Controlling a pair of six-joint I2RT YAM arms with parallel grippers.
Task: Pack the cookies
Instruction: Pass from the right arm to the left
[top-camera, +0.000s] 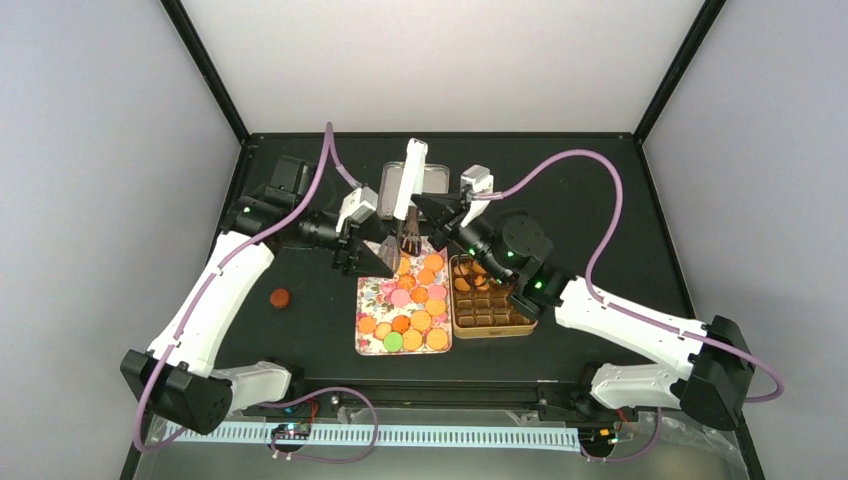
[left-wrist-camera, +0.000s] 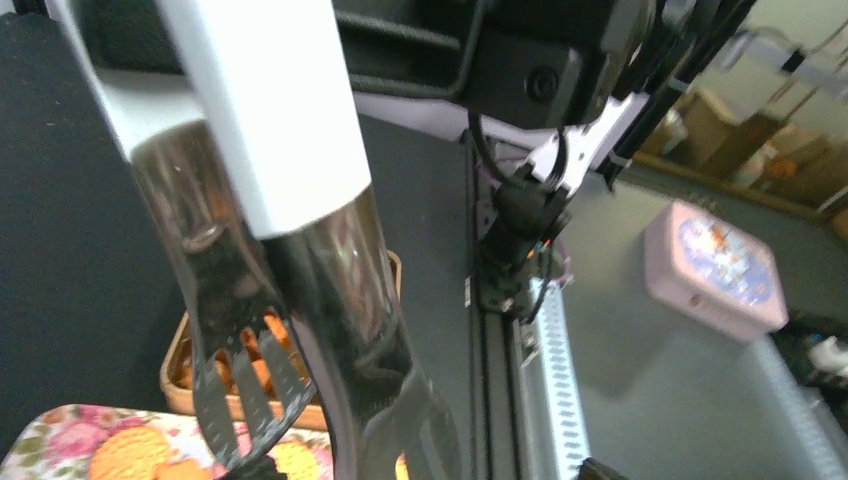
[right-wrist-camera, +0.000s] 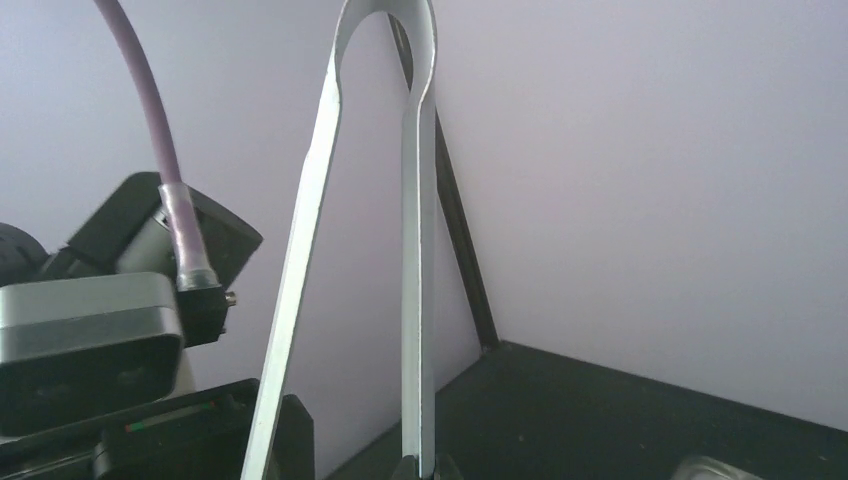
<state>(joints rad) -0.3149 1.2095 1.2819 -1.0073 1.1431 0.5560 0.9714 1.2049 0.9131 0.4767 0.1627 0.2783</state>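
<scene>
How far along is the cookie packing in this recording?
Early. Done: some cookies sit in the far compartments of the tin; its near rows look empty. In hand: the right tool seems to grip the tongs, no cookie visible in them. Left: most lie on the floral tray, one stray cookie off to its left.

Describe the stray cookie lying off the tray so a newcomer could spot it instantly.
On the black table, find the floral tray at the centre, then look left toward the left arm's white forearm. A single round reddish-brown cookie lies there alone on bare tabletop; every other cookie sits on the tray or in the brown tin.
</scene>
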